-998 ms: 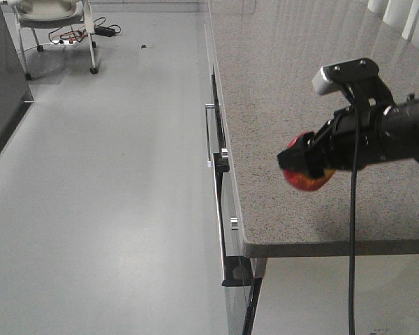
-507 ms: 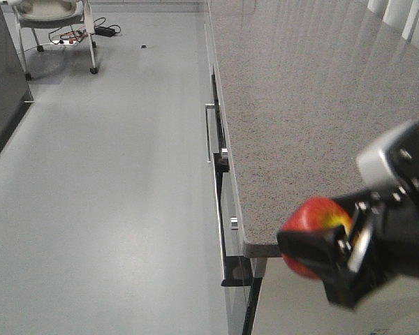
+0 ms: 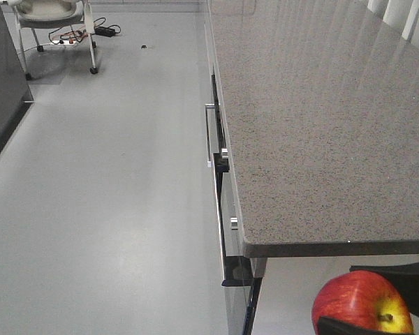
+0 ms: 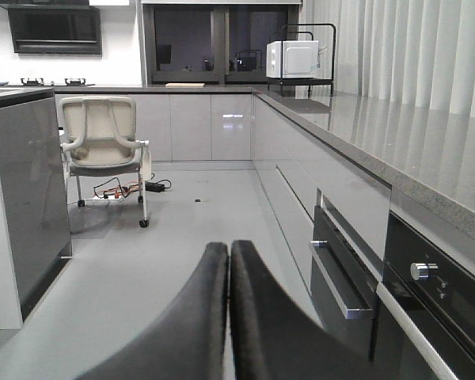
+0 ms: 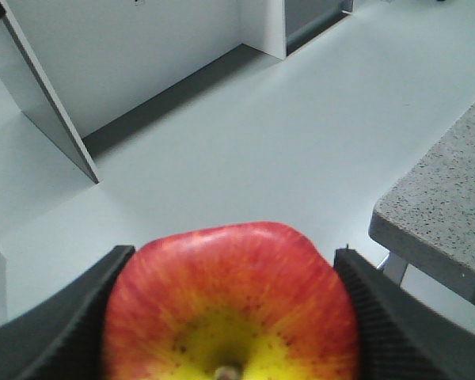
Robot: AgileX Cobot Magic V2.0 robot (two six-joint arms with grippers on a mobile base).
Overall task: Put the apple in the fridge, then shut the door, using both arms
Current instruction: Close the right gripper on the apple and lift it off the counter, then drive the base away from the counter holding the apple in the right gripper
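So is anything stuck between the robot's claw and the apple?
No, nothing. The right gripper already holds the apple: its black fingers press straight on both sides of it. In the right wrist view only bare grey floor lies ahead, with the counter corner off to the right side.

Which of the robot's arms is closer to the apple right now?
Right. The right end effector grips the apple between its fingers. The left end effector is shut and empty, facing a chair, with no apple in its view.
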